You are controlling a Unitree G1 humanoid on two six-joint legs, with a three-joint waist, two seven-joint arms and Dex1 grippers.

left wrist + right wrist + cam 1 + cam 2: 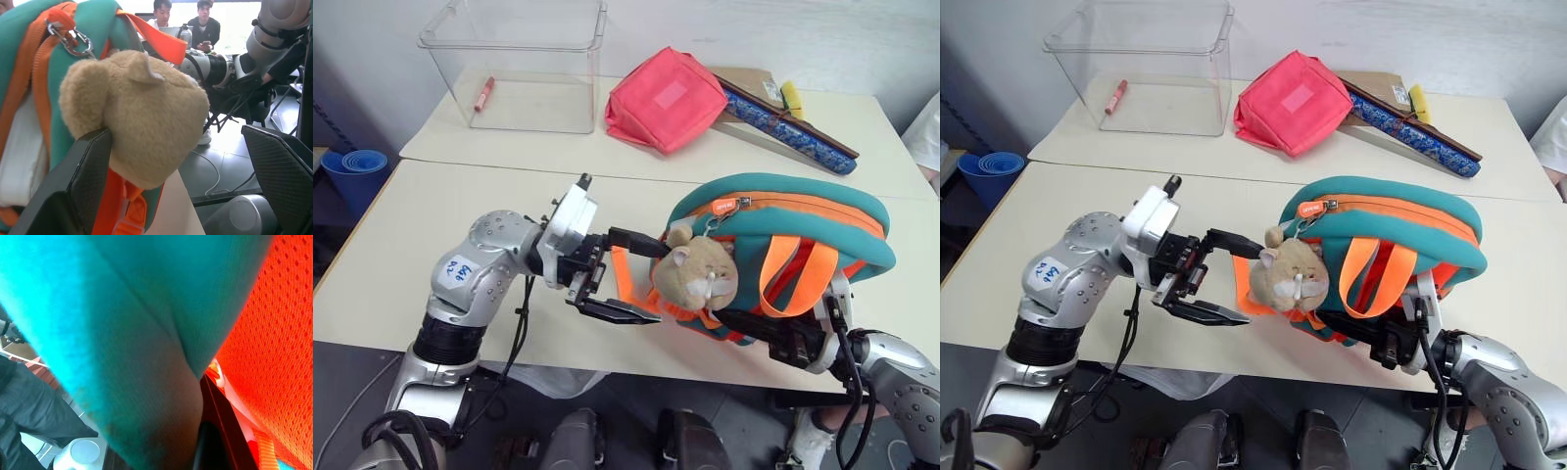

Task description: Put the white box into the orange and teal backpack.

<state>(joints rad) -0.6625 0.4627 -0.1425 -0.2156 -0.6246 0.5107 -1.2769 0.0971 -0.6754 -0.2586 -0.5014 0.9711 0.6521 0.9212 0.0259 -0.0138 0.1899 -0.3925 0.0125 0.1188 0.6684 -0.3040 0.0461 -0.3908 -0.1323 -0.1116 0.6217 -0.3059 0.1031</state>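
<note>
Left gripper at centre frame, black fingers spread wide apart, holding nothing, tips just beside the tan plush bear hanging off the orange and teal backpack. From the left wrist, one finger pressed against the bear's underside, the other well apart.

Right gripper at lower right, tucked under the backpack's near edge, fingers together on the fabric there; teal cloth and orange mesh right against its wrist camera. Looks like a pinch on the bag's lower hem, propping the bag up off the white table.

White box seemingly inside already: a pale flat surface shows between the orange trim and teal wall in the left wrist view, lower left. Not certain that this is the box; no box on the tabletop elsewhere.

Judged handling: box stiff, smooth, probably light and slippery, best taken across its narrow width near the middle. Backpack soft and floppy, collapsing wherever unsupported; orange straps and zipper rim the firmest places to grasp.

Upper frame, well apart: clear plastic bin, pink-red pouch.
</note>
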